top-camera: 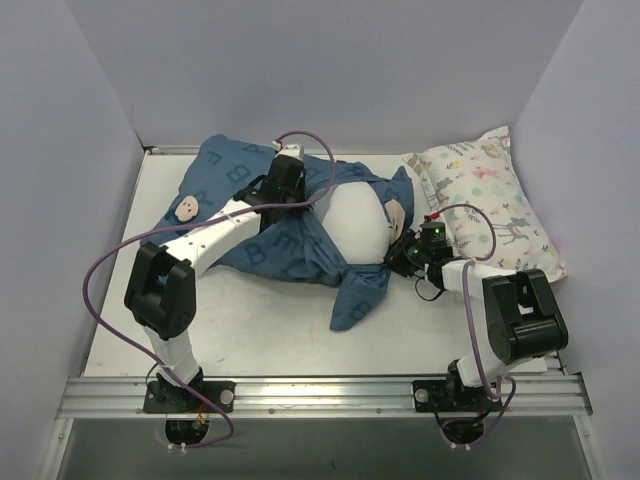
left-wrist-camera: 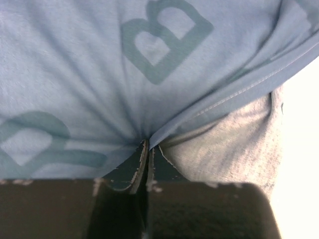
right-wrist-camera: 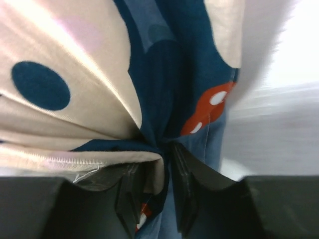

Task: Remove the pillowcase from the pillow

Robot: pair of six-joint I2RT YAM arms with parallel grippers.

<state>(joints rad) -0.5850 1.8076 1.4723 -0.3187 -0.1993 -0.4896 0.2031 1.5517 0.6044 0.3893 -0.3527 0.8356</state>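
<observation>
The dark-blue lettered pillowcase (top-camera: 230, 200) lies bunched across the table's middle, with a cream face patch (top-camera: 187, 208) at its left. The plain white pillow (top-camera: 358, 222) bulges out of its open right side. My left gripper (top-camera: 285, 172) is shut on a fold of the pillowcase (left-wrist-camera: 99, 74) near its far edge; the paler inside shows to the right. My right gripper (top-camera: 398, 252) is closing on the pillowcase (right-wrist-camera: 164, 74) at the pillow's right side, pinching blue cloth with a cream patch (right-wrist-camera: 70, 99) and an orange mark.
A smaller floral/deer-print pillow (top-camera: 485, 200) lies at the right, close behind my right arm. A loose blue flap (top-camera: 358, 298) hangs toward the front. Grey walls enclose the table on the left, back and right.
</observation>
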